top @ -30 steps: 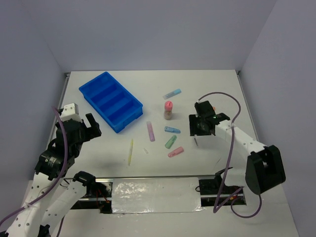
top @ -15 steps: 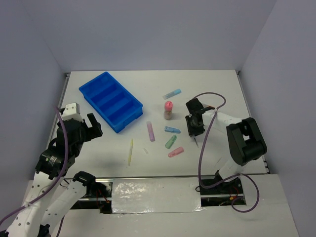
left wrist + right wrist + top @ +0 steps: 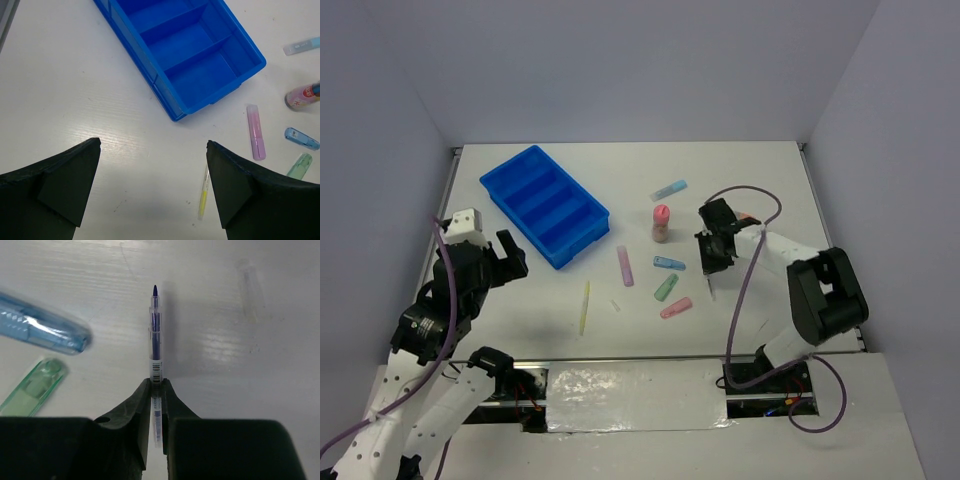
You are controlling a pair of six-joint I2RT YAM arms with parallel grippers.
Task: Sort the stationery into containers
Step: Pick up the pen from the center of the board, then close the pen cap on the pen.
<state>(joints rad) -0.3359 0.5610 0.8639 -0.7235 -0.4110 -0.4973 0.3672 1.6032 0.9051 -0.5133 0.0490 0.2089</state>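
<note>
Right hand: the black right gripper (image 3: 156,386) has its two fingers squeezed together on a thin see-through pen with dark blue ink (image 3: 155,335).
Pen: its back end sits between the fingers and its blue tip points out past them. It is low by the white table (image 3: 760,180). I cannot tell if it touches the table.
Next to the pen: a short see-through blue stick (image 3: 668,263) and a short pale green stick (image 3: 666,287) lie just beside the right gripper, on the tray side.
Left hand: the black left gripper (image 3: 153,144) has its fingers wide apart with nothing between them. It hangs over the table near the tray.
Tray: the bright blue plastic tray with four long parts (image 3: 520,228) sits on the far left of the table, well apart from the pen.
Other things: a small bottle with a pink cap (image 3: 661,223) stands up in the middle. A pale blue stick (image 3: 669,190) lies behind it. A pink and purple stick (image 3: 625,266), a short pink stick (image 3: 676,308) and a thin yellow pencil (image 3: 585,306) lie flat on the table.
</note>
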